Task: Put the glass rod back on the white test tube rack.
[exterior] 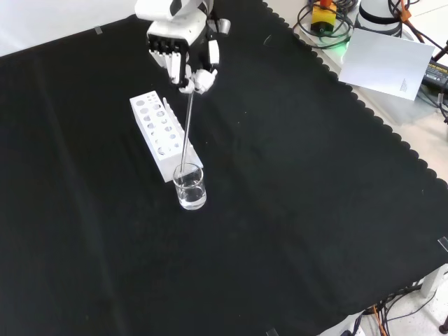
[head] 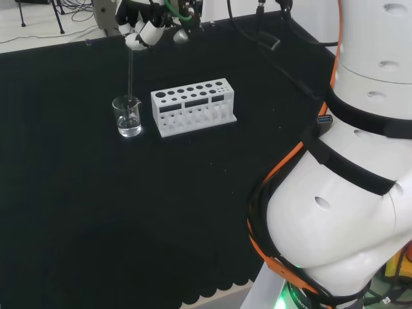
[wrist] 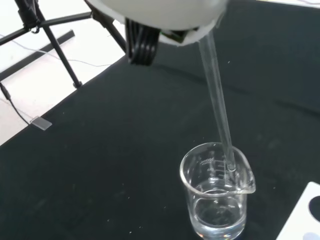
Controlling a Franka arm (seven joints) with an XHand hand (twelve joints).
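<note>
The hand [head: 147, 31] [exterior: 183, 50] is shut on the top of a clear glass rod [head: 130, 74] [exterior: 187, 129] [wrist: 218, 102], which hangs nearly upright. The rod's lower end dips just inside the rim of a small glass beaker [head: 128, 116] [exterior: 190, 189] [wrist: 216, 192] with a little clear liquid at its bottom. Close beside the beaker stands the white test tube rack [head: 194, 107] [exterior: 162, 133], its rows of holes unfilled; its corner [wrist: 306, 216] shows in the wrist view. The hand hovers above the beaker, to the left of the rack in the head view.
The arm's large white links [head: 347, 180] rise at the right of the head view. Black cables [head: 270, 45] hang from the arm above the cloth. White paper [exterior: 388, 59] and wiring sit past the cloth's scalloped edge. A black stand's legs [wrist: 55, 40] are on the floor.
</note>
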